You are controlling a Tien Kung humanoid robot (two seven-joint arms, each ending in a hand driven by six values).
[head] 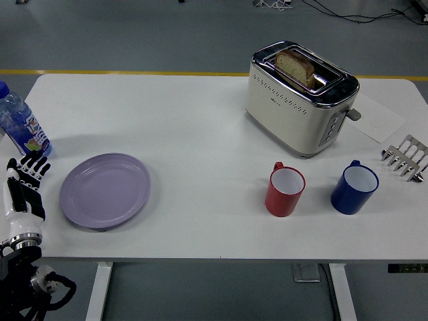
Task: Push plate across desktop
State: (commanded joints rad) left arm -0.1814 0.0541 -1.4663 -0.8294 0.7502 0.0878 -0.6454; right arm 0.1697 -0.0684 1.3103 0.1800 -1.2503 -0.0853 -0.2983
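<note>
Left hand (25,184) at the near-left edge of the white surface (200,134), fingers straight and loosely spread, holding nothing. Just right of the fingertips, not touching: lilac plate (105,190), flat and empty. Just beyond the hand: water bottle (19,124) with blue cap. Far to the right: red mug (285,190), then blue mug (354,188), both upright and apart. Farther back right: cream toaster (301,97) with a bread slice (295,67) in a slot. At far right: metal rack (406,157).
</note>
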